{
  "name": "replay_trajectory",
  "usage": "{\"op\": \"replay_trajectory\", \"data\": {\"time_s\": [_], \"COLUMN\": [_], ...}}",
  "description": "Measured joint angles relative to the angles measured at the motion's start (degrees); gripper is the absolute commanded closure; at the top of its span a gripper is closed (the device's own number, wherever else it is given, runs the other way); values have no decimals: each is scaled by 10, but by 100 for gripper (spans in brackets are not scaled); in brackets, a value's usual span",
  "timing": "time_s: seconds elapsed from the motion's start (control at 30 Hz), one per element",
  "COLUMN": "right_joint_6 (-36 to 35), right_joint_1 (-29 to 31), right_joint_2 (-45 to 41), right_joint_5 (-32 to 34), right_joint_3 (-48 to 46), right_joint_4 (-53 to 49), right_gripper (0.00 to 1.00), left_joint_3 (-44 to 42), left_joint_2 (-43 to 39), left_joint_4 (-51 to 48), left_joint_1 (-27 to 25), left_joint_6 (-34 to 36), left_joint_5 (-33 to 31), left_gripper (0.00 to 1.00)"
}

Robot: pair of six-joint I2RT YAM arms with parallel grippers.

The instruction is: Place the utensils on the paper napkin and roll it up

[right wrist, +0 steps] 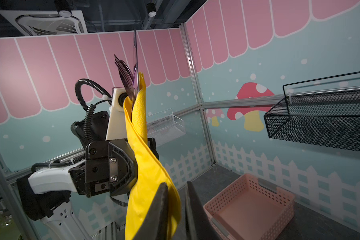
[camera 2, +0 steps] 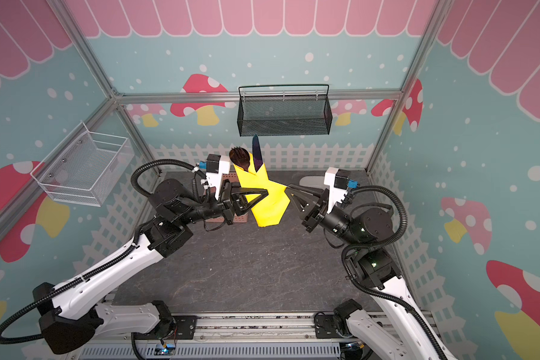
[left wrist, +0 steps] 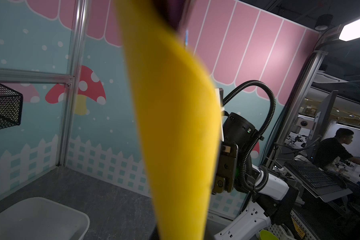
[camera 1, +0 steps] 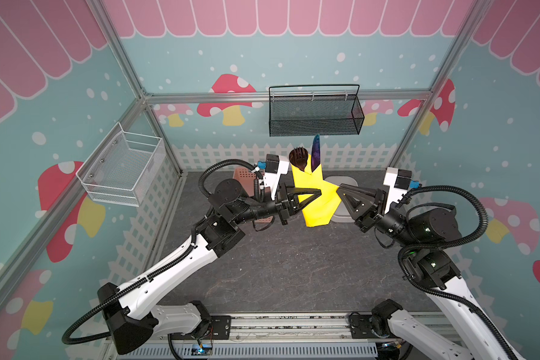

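Where left hand (camera 1: 316, 193) clamps the rolled paper napkin (camera 1: 320, 210) mid-length, bundle hangs upright above middle of bench (camera 1: 293, 265); utensils (camera 1: 300, 158) poke from its top. Right hand (camera 1: 340, 188), jaws slightly parted, meets napkin's side flap.

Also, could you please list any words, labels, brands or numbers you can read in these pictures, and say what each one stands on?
No text can be read in any view.
Yellow sticker, in the left wrist view: too blurred to read.
The paper napkin and wall panels carry no writing.
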Motion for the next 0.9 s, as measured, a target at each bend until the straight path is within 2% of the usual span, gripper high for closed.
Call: {"op": "replay_trajectory", "data": {"time_s": [0.1,0.33,0.7,0.9], "right_joint_6": [-7,-25,-57,-81], "right_joint_1": [0,0,0,0], "right_joint_2": [-10,-13,66,83], "right_joint_5": [15,16,-97,-100], "right_joint_3": [10,37,72,79], "right_joint_4": [-19,-50,-106,-163], "right_gripper": [66,66,62,60], "left_joint_3": [0,0,27,32], "left_joint_2": [-6,-7,5,7], "left_joint_4": [-22,-69,-109,-120], "left_joint_1": [8,25,25,25], "left_joint_6": [8,16,23,23], "left_joint_5": [-31,-80,-68,-54], "left_gripper": [100,100,100,100]}}
